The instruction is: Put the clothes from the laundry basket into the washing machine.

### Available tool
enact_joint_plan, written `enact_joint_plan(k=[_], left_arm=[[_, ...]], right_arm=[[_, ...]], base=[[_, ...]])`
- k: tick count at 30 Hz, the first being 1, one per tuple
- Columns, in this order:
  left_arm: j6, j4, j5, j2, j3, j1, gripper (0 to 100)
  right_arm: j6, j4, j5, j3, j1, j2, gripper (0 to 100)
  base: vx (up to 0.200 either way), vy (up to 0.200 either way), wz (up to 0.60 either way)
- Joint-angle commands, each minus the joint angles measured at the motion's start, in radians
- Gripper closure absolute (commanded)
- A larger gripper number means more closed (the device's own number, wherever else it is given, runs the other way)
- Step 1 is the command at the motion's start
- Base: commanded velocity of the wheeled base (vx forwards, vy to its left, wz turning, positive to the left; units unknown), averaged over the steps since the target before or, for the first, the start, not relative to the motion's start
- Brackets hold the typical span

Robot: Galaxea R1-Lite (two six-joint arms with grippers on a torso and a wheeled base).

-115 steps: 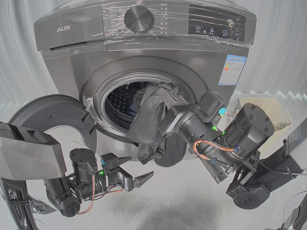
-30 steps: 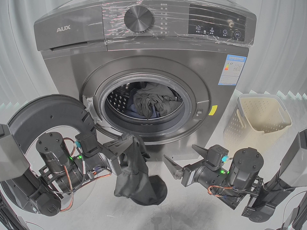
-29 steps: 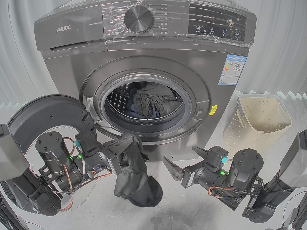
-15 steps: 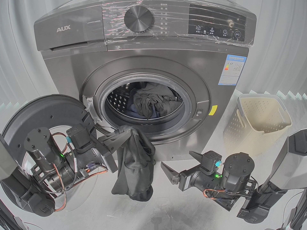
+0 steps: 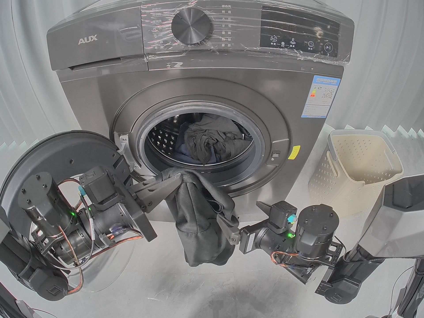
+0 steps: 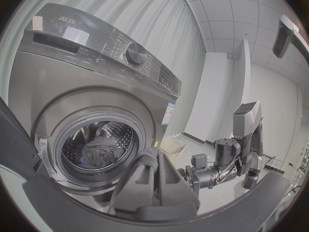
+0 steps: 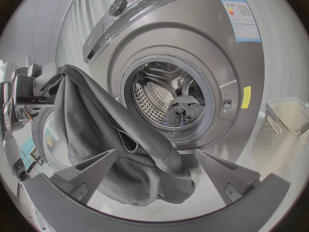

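Observation:
A dark grey garment [image 5: 198, 219] hangs in front of the washing machine [image 5: 198, 71], just below its open drum [image 5: 168, 138]. My left gripper [image 5: 174, 179] is shut on the garment's top edge, near the drum's lower rim; the left wrist view shows cloth [image 6: 148, 152] pinched between its fingers. My right gripper [image 5: 238, 213] is open, with the garment's [image 7: 106, 123] lower right fold lying between its spread fingers [image 7: 96, 165]. More dark clothes [image 5: 212, 140] lie inside the drum. The cream laundry basket [image 5: 362, 164] stands on the floor to the right.
The round door [image 5: 57, 155] is swung fully open on the left, close behind my left arm. Bare grey floor [image 5: 185, 288] lies below the hanging garment. A pale curtain [image 5: 388, 67] surrounds the machine.
My left gripper has moved up and taken the garment from my right gripper. My right gripper has moved down and now has the garment's lower fold between its open fingers.

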Motion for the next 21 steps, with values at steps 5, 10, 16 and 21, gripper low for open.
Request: enact_joint_plan(k=[5, 10, 16, 21], left_arm=[[0.000, -0.001, 0.000, -0.005, 0.001, -0.001, 100], [0.000, -0.001, 0.000, -0.006, 0.001, -0.001, 100], [0.000, -0.001, 0.000, -0.006, 0.001, -0.001, 100], [-0.002, -0.001, -0.002, -0.008, 0.001, -0.001, 100]], right_arm=[[-0.014, -0.005, 0.012, -0.019, -0.041, 0.060, 0], [-0.019, -0.008, 0.025, -0.053, -0.066, 0.089, 0], [-0.033, -0.013, 0.041, -0.091, -0.080, 0.145, 0], [-0.045, -0.013, 0.051, -0.134, -0.099, 0.195, 0]], base=[[0.000, 0.000, 0.00], [0.000, 0.000, 0.00], [0.000, 0.000, 0.00], [0.000, 0.000, 0.00]])
